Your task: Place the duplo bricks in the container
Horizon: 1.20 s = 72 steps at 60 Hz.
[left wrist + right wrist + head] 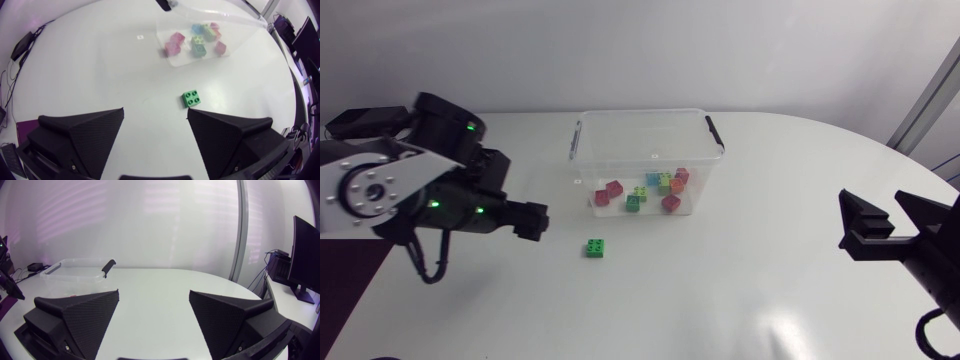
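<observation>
Left hand, spread wide, behind green brick

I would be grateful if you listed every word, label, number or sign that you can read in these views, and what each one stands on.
No text can be read in any view.
Small square mark within the outline of the container: too small to read, and I cannot tell whether it sits on the container or the table.
Green duplo brick on the table: no print visible.
</observation>
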Tool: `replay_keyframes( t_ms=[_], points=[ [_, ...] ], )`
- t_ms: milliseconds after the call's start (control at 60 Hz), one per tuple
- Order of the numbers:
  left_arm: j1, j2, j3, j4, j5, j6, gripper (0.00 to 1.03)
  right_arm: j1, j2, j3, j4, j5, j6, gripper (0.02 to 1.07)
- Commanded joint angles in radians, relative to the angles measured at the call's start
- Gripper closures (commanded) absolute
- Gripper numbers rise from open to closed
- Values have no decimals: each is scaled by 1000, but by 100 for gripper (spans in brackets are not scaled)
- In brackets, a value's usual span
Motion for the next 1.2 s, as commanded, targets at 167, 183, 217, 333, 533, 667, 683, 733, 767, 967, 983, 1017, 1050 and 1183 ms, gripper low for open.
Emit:
replay_keyframes(
  t_ms=[167,183,217,333,533,667,683,733,767,967,983,1017,1050,1183],
  points=[
    [-157,301,171,-3,-7,-85,19,-3,-103,-80,-32,10,18,6],
    [-161,316,180,-6,-8,-89,19,-3,-106,-82,-32,10,18,6],
    [-180,347,200,-6,-16,-102,19,-3,-108,-82,-33,10,16,6],
    [-210,443,260,-9,-25,-129,19,-3,-108,-80,-38,10,16,6],
    [-233,548,298,2,-76,-161,22,-3,-108,-83,-43,8,14,6],
    [-230,583,309,3,-105,-168,27,-2,-108,-85,-43,8,14,6],
    [-228,588,309,3,-107,-171,27,0,-108,-85,-43,8,14,6],
    [-230,598,309,6,-113,-175,27,1,-108,-85,-43,8,16,6],
    [-233,606,307,13,-116,-175,27,1,-108,-85,-43,8,16,6],
    [-268,635,299,40,-123,-180,48,3,-108,-86,-43,10,14,6],
    [-271,635,298,42,-123,-180,49,1,-108,-86,-43,10,16,6],
    [-279,635,290,48,-125,-180,55,0,-108,-86,-43,10,14,6],
    [-286,635,281,54,-125,-180,62,0,-108,-85,-43,10,14,6],
    [-312,632,250,66,-127,-168,76,1,-111,-86,-43,10,14,6]
  ],
)
